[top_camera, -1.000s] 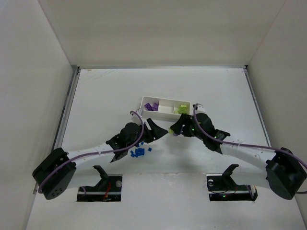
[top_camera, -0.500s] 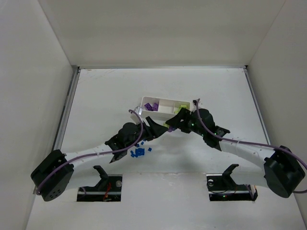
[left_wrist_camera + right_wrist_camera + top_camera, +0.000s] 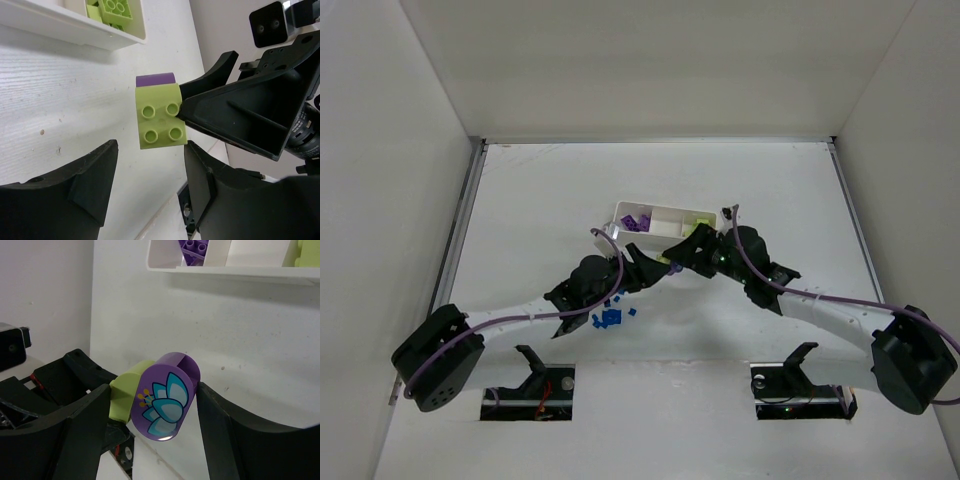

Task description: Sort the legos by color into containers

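Observation:
My right gripper is shut on a joined piece: a yellow-green brick stuck to a purple round piece with a flower print. It holds the piece just in front of the white tray. My left gripper is open and empty, its tips just short of the yellow-green brick. The tray's left compartment holds purple bricks, its right one yellow-green bricks. Several tiny dark blue bricks lie under the left arm.
The tray's near wall shows in the left wrist view and in the right wrist view. The two grippers face each other closely. White walls enclose the table on three sides.
My right gripper has carried the joined piece up and left, closer to the tray and to the left gripper's tips. The left arm has barely shifted.

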`<state>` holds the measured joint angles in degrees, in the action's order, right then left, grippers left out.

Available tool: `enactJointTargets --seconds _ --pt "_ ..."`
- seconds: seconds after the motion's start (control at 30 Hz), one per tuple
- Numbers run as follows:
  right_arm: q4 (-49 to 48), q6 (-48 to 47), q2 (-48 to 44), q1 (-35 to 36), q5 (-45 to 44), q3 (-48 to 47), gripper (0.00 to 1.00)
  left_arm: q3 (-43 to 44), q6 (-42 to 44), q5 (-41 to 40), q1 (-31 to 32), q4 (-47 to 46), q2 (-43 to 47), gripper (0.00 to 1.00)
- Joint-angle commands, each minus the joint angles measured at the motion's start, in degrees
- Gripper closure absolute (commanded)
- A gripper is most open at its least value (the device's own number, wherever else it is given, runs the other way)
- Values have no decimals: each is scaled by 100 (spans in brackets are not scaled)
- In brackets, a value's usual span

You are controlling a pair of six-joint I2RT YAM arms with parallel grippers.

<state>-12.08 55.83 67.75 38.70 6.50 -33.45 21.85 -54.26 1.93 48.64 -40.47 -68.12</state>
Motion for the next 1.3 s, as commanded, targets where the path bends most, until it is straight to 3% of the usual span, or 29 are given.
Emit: enactJointTargets --seconds 0.0,0.5,0.7,0.93,1.27 --pt "-462 130 -69 -42 132 14 42 153 135 -97 -35 -637 -26 48" --pt "-585 314 -104 -25 193 146 42 65 223 -290 71 -928 -44 64" --pt "-717 428 -86 -25 290 172 42 48 205 -360 97 -928 -17 65" --pt "-1068 700 -16 -33 483 269 42 -110 65 -747 176 -928 202 87" --pt "-1077 692 -419 -121 492 172 17 -374 -155 -1020 71 -647 1072 89"
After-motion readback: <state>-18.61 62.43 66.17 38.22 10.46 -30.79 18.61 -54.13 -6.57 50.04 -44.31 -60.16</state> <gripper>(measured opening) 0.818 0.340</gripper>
